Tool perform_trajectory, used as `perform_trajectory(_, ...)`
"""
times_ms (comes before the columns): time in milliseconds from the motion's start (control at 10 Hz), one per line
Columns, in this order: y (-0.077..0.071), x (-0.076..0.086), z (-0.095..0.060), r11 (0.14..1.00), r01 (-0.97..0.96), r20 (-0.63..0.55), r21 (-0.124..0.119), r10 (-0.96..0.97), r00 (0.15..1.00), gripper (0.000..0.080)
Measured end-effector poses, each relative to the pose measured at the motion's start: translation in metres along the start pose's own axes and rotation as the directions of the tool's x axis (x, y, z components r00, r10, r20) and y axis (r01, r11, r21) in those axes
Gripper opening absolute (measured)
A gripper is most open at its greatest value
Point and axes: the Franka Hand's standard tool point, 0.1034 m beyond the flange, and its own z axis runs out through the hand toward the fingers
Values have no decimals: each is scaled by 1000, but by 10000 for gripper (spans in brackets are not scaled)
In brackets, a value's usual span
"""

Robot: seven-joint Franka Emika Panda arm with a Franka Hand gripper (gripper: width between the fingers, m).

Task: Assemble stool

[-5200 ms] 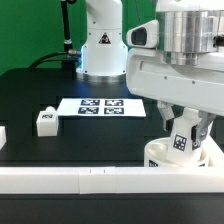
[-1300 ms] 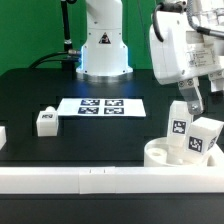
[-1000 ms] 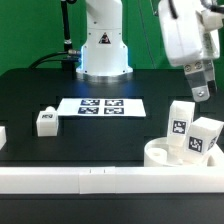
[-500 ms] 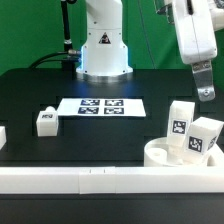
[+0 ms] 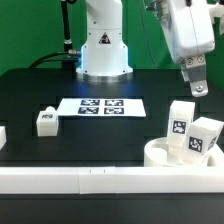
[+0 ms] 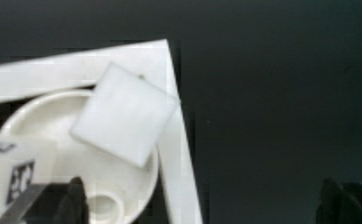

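The round white stool seat (image 5: pixel 172 156) lies at the front of the exterior view's right, against the front rail. Two tagged white block legs stand upright in it, one (image 5: pixel 180 122) beside the other (image 5: pixel 206 137). A third leg (image 5: pixel 45 121) lies apart on the black table at the exterior view's left. My gripper (image 5: pixel 197 86) hangs above and behind the seat, open and empty. In the wrist view the seat (image 6: pixel 50 125), a leg's top (image 6: pixel 128 115) and the tagged leg (image 6: pixel 4 172) show below my gripper (image 6: pixel 204 205), whose fingers (image 6: pixel 53 203) stand wide apart.
The marker board (image 5: pixel 100 105) lies flat at the table's middle. A long white rail (image 5: pixel 90 178) runs along the front edge and shows in the wrist view (image 6: pixel 178 150). Another white piece (image 5: pixel 2 135) sits at the far left edge. The robot base (image 5: pixel 100 45) stands behind.
The gripper let go of the leg it had set in the seat, opened and rose clear. Over the last second it drifted slightly up and left.
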Motion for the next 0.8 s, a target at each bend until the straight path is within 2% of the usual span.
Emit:
perform_trajectory(100,0,2,-1,997,73,5,-15,-73,997,649)
perform_trajectory(200,0,2,-2,989,140,8,-41,-140,990,649)
perform_trajectory(700,0,3,-2,991,127,3,-37,-127,992,649)
perform_trajectory(800,1,2,-2,982,183,10,-53,-183,983,649)
